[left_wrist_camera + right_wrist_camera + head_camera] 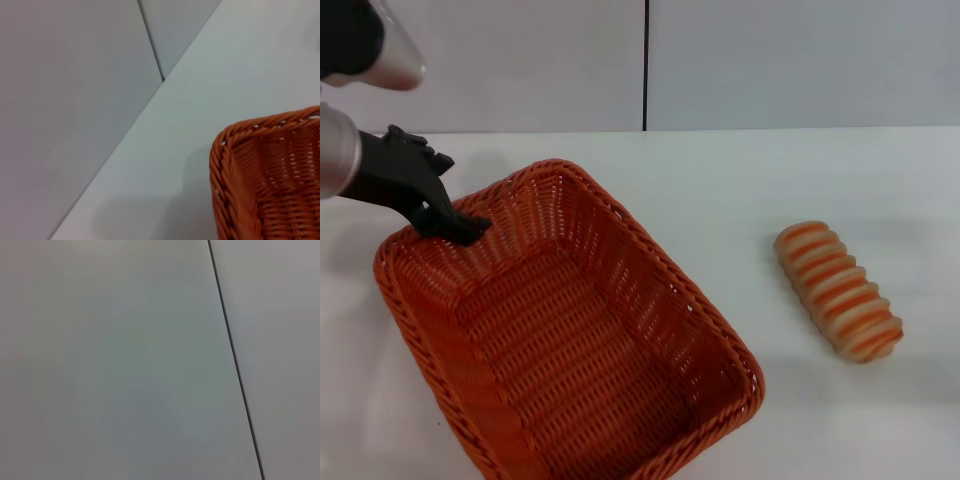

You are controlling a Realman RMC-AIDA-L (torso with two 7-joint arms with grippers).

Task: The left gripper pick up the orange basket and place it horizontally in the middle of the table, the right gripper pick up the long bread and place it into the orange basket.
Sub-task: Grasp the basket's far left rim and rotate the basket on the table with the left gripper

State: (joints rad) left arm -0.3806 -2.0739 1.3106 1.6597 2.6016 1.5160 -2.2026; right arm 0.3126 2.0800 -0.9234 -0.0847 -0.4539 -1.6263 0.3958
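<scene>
basket (570, 350) left on table (740, 190) | bread (838, 290) right (well apart)

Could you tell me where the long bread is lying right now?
In the head view, the long bread lies on the table at the robot's right, apart from the orange basket.

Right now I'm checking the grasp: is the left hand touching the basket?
Not touching yet. In the head view the left hand hovers above the basket's far left rim, its black tips overlapping the weave.
</scene>
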